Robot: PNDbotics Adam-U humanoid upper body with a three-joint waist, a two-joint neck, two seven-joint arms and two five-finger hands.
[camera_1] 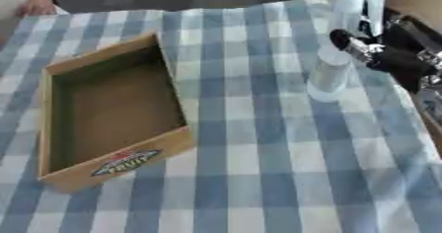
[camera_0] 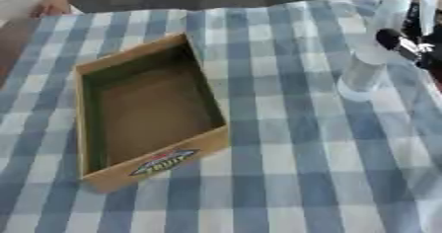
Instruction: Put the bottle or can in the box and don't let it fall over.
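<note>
A blue-and-white checked cloth covers the worktop, soft-looking and lying flat with only slight ripples. On its left half sits a shallow rectangular cardboard box, open at the top, with plain brown walls, a darker brown floor and a greenish tint along the inner sides. Its near outer wall carries a small oval printed label in red, white and dark tones whose lettering reads "FRUIT". The box lies askew to the checks, one corner pointing toward the far side.

Well apart from the box, toward the right edge of the cloth, stands a clear plastic bottle. It is tall, slim and round, with a pale translucent body and a paler upper part, and its base rests on the cloth. It looks upright or close to it.

The right hand comes in from the right side, black with silvery metal at the joints. A dark, rounded fingertip lies against the upper part of the bottle, and the rest of the hand sits just beside it; whether the fingers wrap round the bottle or only touch it cannot be told from either view. The left hand shows in neither view.
</note>
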